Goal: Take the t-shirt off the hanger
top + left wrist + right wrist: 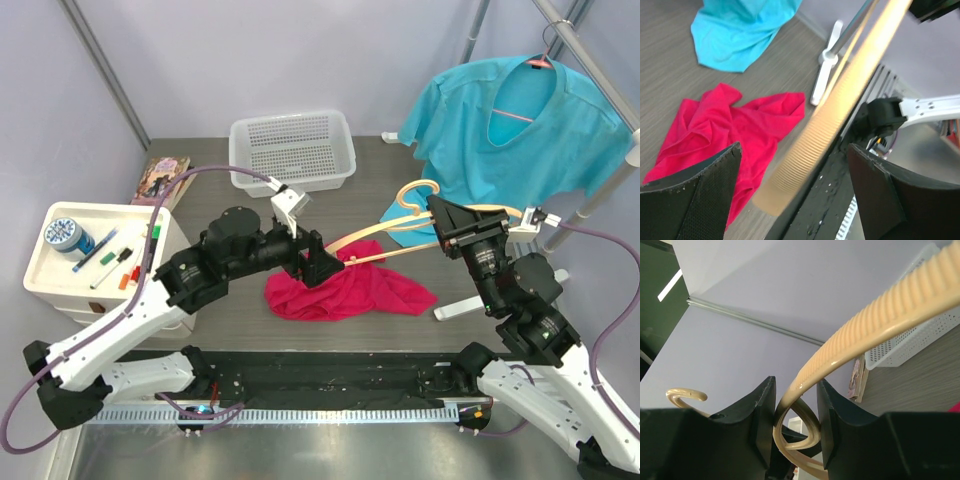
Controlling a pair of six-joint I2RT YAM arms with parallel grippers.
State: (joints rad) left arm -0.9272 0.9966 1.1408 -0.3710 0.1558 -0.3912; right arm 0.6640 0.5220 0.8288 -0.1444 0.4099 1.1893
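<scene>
Two hands are meeting at one hanger (375, 232) over the middle of the bench (380, 165). The right hand (443, 214), at 3 o'clock from the centre, is pinching the hanger near its hook, probably to hold it up off the cloth. The left hand (322, 262) is standing spread, with the hanger's ridged arm passing between its fingers; I judge it is gripping nothing. The red t-shirt (350, 293) is lying crumpled on the bench at 6 o'clock from the hanger, free of it, so the task is looking unfinished. The top view is showing a blue shirt (520, 130) hanging at 1 o'clock. The right wrist view is showing the fingers closed on the hanger's neck.
</scene>
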